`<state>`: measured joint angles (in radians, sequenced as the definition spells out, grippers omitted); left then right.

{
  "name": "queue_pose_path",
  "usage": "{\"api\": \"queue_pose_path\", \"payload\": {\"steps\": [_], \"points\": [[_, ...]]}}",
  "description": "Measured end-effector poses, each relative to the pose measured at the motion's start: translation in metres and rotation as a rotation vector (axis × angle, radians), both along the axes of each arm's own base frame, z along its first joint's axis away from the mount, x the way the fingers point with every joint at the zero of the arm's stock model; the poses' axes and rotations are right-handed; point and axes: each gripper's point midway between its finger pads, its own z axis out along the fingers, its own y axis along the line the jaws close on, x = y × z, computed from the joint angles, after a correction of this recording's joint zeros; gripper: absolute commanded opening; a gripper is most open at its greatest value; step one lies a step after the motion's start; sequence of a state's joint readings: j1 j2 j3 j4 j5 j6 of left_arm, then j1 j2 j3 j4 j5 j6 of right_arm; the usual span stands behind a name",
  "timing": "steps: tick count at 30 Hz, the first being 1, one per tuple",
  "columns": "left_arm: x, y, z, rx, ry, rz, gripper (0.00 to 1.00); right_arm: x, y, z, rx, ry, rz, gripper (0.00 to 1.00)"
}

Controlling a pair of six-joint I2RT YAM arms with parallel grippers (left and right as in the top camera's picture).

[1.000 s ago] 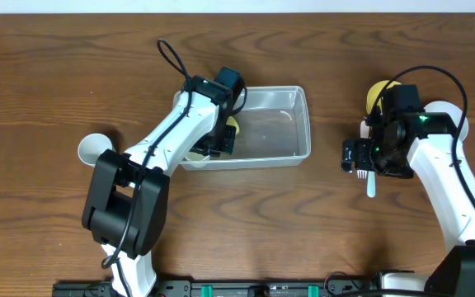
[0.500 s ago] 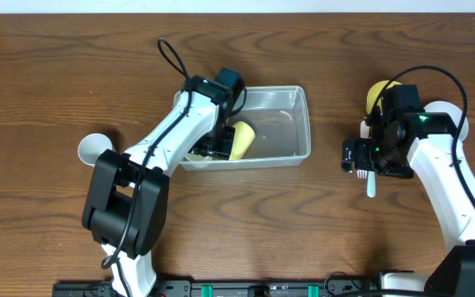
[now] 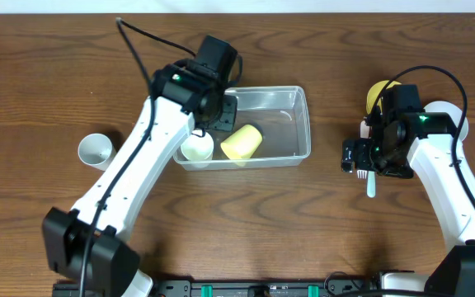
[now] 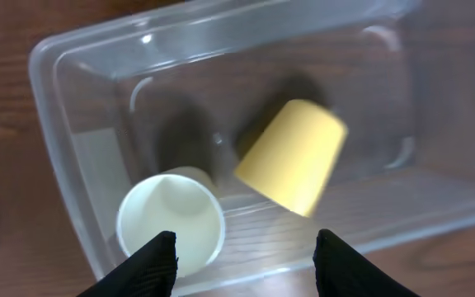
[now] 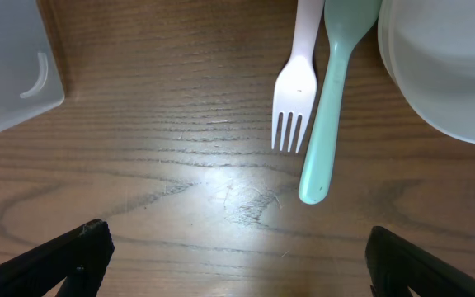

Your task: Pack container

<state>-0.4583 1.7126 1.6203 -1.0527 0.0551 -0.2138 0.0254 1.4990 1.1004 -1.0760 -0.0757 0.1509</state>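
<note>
Seeing my left gripper (image 4: 250, 268) released and empty directly above the container (image 4: 221, 74), my right gripper (image 5: 237, 260) likewise released, well apart from it.

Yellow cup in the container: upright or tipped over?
Tipped. The yellow cup lies on its side in the container, its wall showing; the white cup beside it stands mouth up.

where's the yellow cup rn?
Overhead view: the yellow cup lies on its side inside the container, near the robot-side wall, just right of the white cup.
</note>
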Motion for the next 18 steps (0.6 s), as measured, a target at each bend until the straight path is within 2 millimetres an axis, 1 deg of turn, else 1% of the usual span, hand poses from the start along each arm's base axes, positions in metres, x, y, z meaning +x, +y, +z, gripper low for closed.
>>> {"api": "queue_pose_path", "payload": {"steps": [3, 6, 8, 12, 18], "points": [[-0.003, -0.013, -0.001, -0.066, 0.026, -0.023, 0.53, 0.000, 0.000, 0.000, 0.000, 0.000, 0.000, 0.99], [-0.004, -0.033, -0.003, -0.174, 0.059, -0.043, 0.53, 0.000, 0.000, 0.000, 0.000, 0.000, 0.000, 0.99], [-0.007, -0.043, -0.005, -0.233, 0.085, -0.037, 0.53, 0.000, 0.000, 0.000, 0.000, 0.000, 0.000, 0.99], [-0.015, -0.050, -0.007, -0.292, 0.145, 0.006, 0.54, -0.001, 0.000, 0.000, 0.000, 0.002, 0.001, 0.99], [-0.026, -0.050, -0.014, -0.311, 0.216, 0.062, 0.54, -0.001, 0.000, 0.000, 0.000, 0.004, 0.002, 0.99]]}}
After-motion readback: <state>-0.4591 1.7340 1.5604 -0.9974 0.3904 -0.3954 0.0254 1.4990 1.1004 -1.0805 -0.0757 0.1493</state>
